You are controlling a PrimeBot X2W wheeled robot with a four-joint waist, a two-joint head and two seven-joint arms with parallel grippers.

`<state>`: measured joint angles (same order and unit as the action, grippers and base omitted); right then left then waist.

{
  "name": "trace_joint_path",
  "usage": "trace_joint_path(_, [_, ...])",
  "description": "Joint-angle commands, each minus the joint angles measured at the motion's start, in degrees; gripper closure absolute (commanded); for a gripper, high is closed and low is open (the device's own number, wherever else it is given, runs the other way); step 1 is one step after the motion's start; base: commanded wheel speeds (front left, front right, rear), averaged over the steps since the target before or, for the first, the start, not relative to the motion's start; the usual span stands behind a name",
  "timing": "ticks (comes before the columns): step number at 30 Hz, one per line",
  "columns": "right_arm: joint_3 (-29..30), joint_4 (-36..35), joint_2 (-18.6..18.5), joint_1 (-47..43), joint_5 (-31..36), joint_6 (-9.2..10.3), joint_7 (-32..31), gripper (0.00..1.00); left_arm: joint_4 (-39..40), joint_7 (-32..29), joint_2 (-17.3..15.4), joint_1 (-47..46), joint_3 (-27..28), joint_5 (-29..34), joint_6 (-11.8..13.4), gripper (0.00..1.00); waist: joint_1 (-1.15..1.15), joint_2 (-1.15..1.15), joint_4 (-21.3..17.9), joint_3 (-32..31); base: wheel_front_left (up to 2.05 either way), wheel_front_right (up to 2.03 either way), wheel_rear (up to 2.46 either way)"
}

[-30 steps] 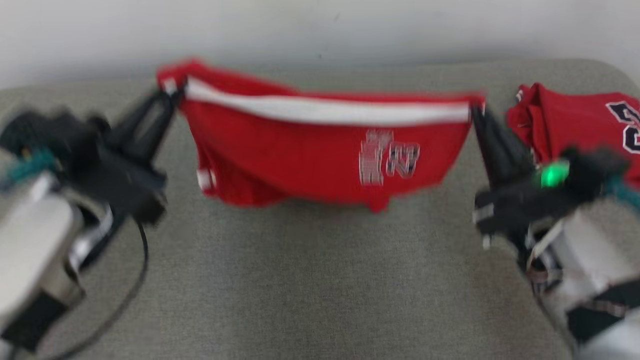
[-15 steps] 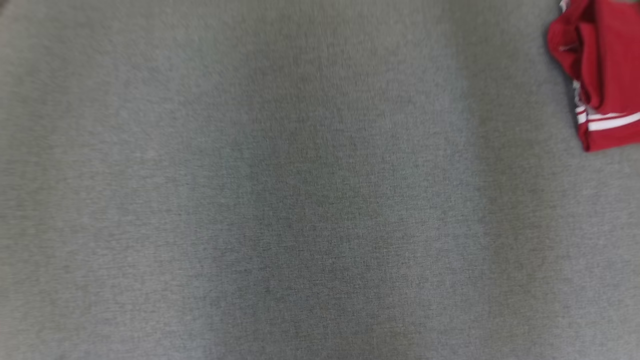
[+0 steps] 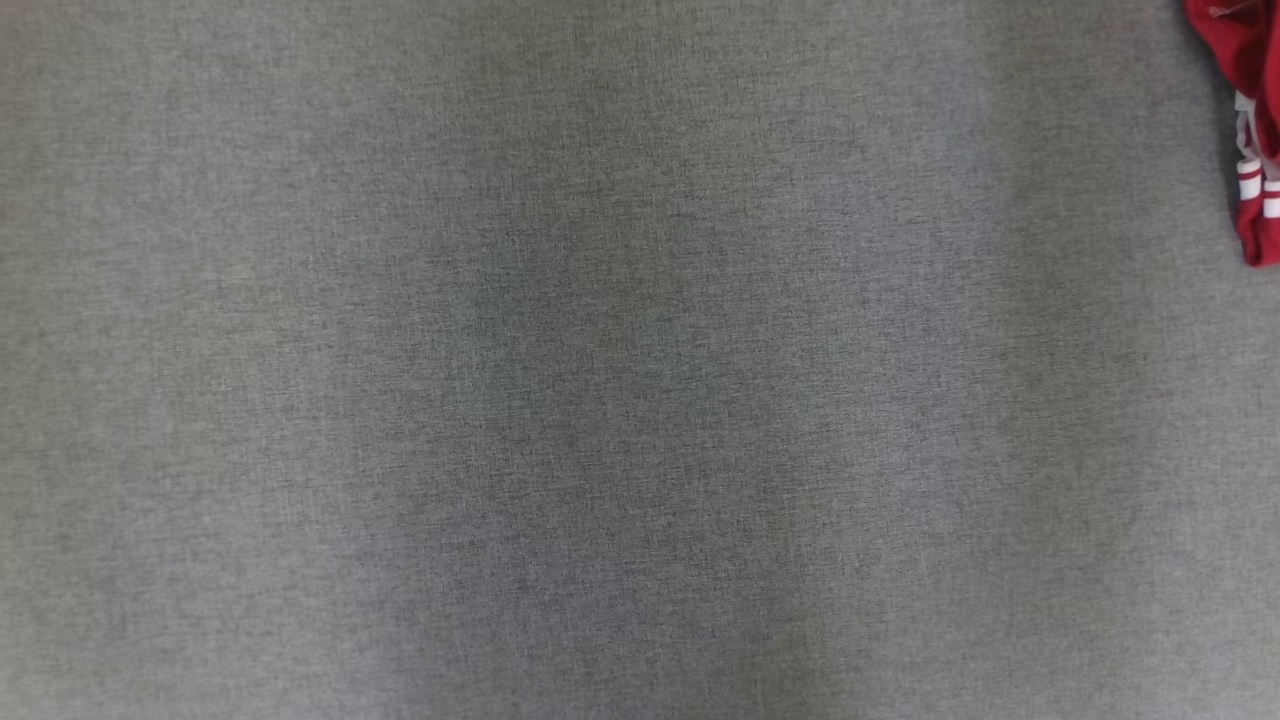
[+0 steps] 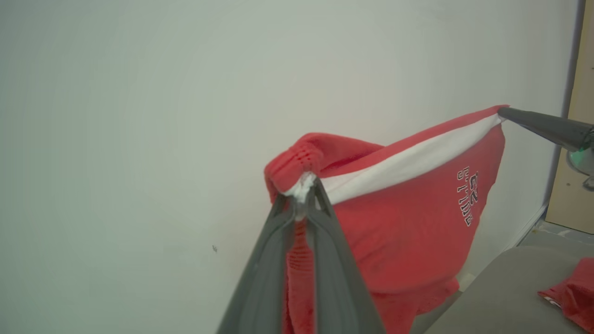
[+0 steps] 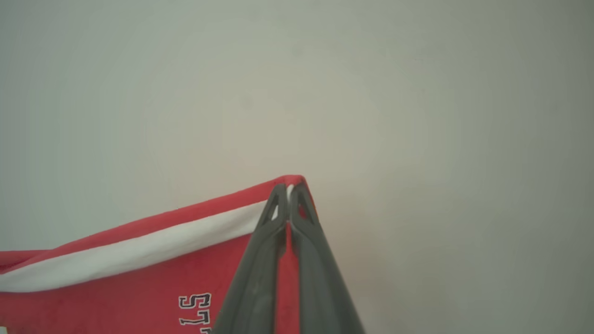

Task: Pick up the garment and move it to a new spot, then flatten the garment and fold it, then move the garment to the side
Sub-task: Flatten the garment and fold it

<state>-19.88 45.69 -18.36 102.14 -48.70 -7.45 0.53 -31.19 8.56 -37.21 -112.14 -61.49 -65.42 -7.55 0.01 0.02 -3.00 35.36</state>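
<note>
while the left gripper [image 4: 304,191] and right gripper [image 5: 288,191] pinch its corners, the red garment [image 4: 408,232] hangs stretched, white-edged.

grey surface [image 3: 600,400]: open mid-span | red cloth pile [image 3: 1255,50] — right edge | garment [image 4: 408,232] — stretched taut in the air

Grey woven fabric surface [image 3: 600,400], flat. Second red garment [image 3: 1250,50] with white stripes bunched at its right edge, possibly a jersey, mostly cut off. Plain white wall [image 4: 139,116] behind, with a small dark speck [image 4: 214,249] on it. Tan wood-look panel [image 4: 575,185] at the wall's right end.
</note>
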Motion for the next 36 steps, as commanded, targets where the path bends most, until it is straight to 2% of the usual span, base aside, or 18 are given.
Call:
trace_joint_path(1, [-0.28,0.43,-0.35,-0.48,-0.59,-0.04,0.66,1.0,-0.07,0.95,-0.75,0.04,-1.14,-0.97,0.13,1.0,-0.01,-0.02,0.05,0.49,0.0,0.0,0.0])
trace_joint_path(6, [-2.27,-0.58,0.17,-4.11,-3.3,-0.04,2.29,1.0,0.61,4.69,-2.7,3.03,-2.54,-4.51,0.13,1.0,-0.01,-0.02,-1.07,0.07,0.0,0.0,0.0])
trace_joint_path(9, [-4.08,-3.04,-1.16,-8.13,-5.01,-0.04,3.19,1.0,2.04,6.13,-2.47,6.11,-2.35,-5.66,0.13,1.0,-0.01,-0.02,-0.48,-0.9,0.0,0.0,0.0])
trace_joint_path(10, [-5.23,-5.43,-2.33,-12.0,-6.53,-0.04,4.06,1.0,2.86,6.56,-2.29,8.86,-2.03,-4.02,0.13,1.0,-0.01,-0.02,0.09,-1.98,0.0,0.0,0.0])
trace_joint_path(13, [-6.82,-9.77,-4.22,-19.14,-8.87,-0.04,5.64,1.0,6.32,6.67,-1.69,15.97,4.06,-1.7,0.13,1.0,-0.01,-0.02,0.36,-4.33,0.0,0.0,0.0])
trace_joint_path(17, [-9.42,-15.76,-7.73,-32.01,-11.44,-0.04,7.25,1.0,12.09,6.59,-0.48,31.71,13.59,3.15,0.66,1.0,-0.01,-0.02,0.69,-7.89,0.0,0.0,0.0])
trace_joint_path(18, [-9.42,-15.76,-7.73,-32.01,-11.44,-0.04,7.25,1.0,12.09,6.59,-0.48,31.71,13.59,3.15,0.66,1.0,-0.01,-0.02,0.69,-7.89,0.0,0.0,0.0])
trace_joint_path(21, [-10.53,-20.25,-10.62,-42.62,-13.15,-0.04,8.57,1.0,16.72,6.6,1.02,45.13,19.56,6.53,1.17,1.0,-0.01,-0.02,1.14,-10.11,0.0,0.0,0.0])
trace_joint_path(24, [-10.3,-23.54,-13.5,-53.59,-14.76,-0.03,10.33,1.0,20.58,6.62,3.65,57.73,23.15,9.58,1.2,1.0,-0.01,-0.02,2.14,-12.24,0.0,0.0,0.0])
trace_joint_path(31, [-8.04,-27.83,-16.73,-74.57,-15.88,-0.03,12.85,1.0,20.7,6.61,7.93,78.78,21.91,15.62,0.49,1.0,-0.01,-0.02,3.8,-17.06,0.0,0.0,0.0])
trace_joint_path(33, [-7.35,-28.29,-16.76,-78.97,-15.82,-0.03,13.18,1.0,20.68,6.62,9.81,83.15,24.58,15.18,0.37,1.0,-0.01,-0.02,3.91,-18.52,0.0,0.0,0.0])
trace_joint_path(36, [-5.88,-28.61,-16.69,-85.31,-15.77,-0.01,13.44,1.0,19.82,6.63,11.53,89.57,25.68,17.2,0.33,1.0,-0.01,-0.02,4.46,-20.82,0.0,0.0,0.0])
